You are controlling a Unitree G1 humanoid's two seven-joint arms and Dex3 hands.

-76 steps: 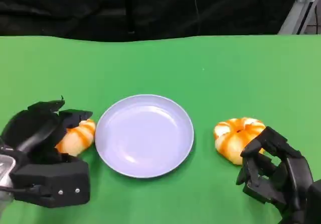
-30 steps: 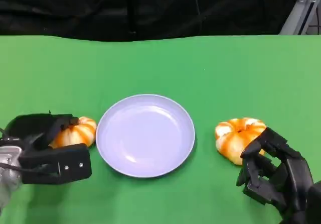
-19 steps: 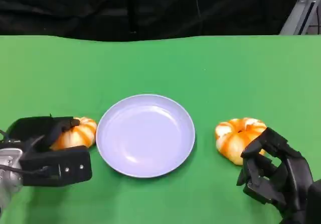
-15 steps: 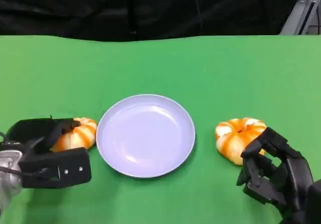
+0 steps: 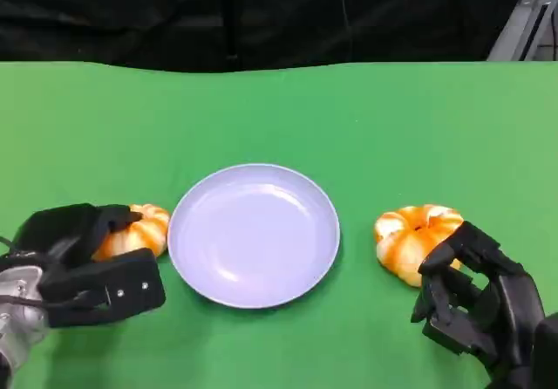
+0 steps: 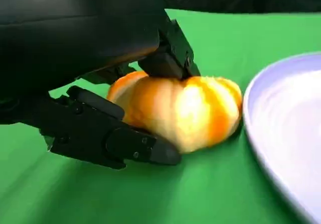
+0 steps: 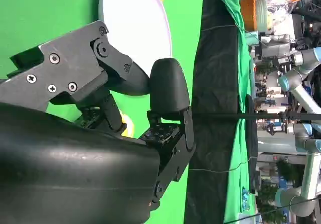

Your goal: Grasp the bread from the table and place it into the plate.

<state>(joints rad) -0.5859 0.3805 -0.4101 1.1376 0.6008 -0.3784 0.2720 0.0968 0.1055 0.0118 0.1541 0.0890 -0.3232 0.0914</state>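
- The left bread (image 5: pixel 139 229), a round orange-and-cream bun ridged like a small pumpkin, lies on the green table (image 5: pixel 279 110) just beside the plate's left rim, still on the cloth and not lifted.
- By its look it should be light and soft, with a glazed skin (possibly a little slick), so I judge that it wants a gentle hold across its widest part, one finger over the crown and another low on the side, with no hard squeeze that would dent it.
- The left hand (image 5: pixel 74 262) is closing around this bun: in the left wrist view one of its fingers (image 6: pixel 168 58) presses on the top and another lies along the near lower side, both touching the crust (image 6: pixel 185 111).
- The plate (image 5: pixel 253 289), pale lilac and shallow, sits at the table's middle with nothing in it; the carry from the bun to it looks short.
- A second bread (image 5: pixel 410 236) of the same kind lies on the table to the plate's right, a little apart from its rim.
- The right hand (image 5: pixel 479 306) hovers on the near side of that bun with its fingers curled in, holding nothing; whether a fingertip touches the bread I cannot tell.
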